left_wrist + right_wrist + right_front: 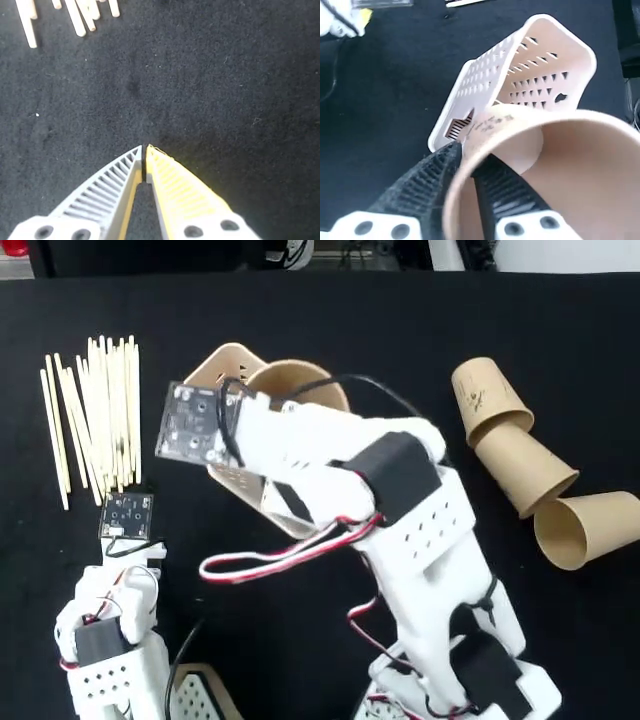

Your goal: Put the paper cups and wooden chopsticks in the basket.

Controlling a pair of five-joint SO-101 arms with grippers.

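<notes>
Paper cup (560, 150) is pinched at its rim by the closed right tool (468, 156) and could be dropped outside the basket (485, 80) ahead of the tool if released off-centre

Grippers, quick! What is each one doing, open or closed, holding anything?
Left gripper: closed, holding nothing.
Right gripper: closed on the rim of a paper cup.

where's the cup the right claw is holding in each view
high view: held cup top centre, over the basket.
right wrist view: held cup lower right, wall pinched in the right claw.
left wrist view: faces the chopstick ends instead.
shared landmark: the basket.
</notes>
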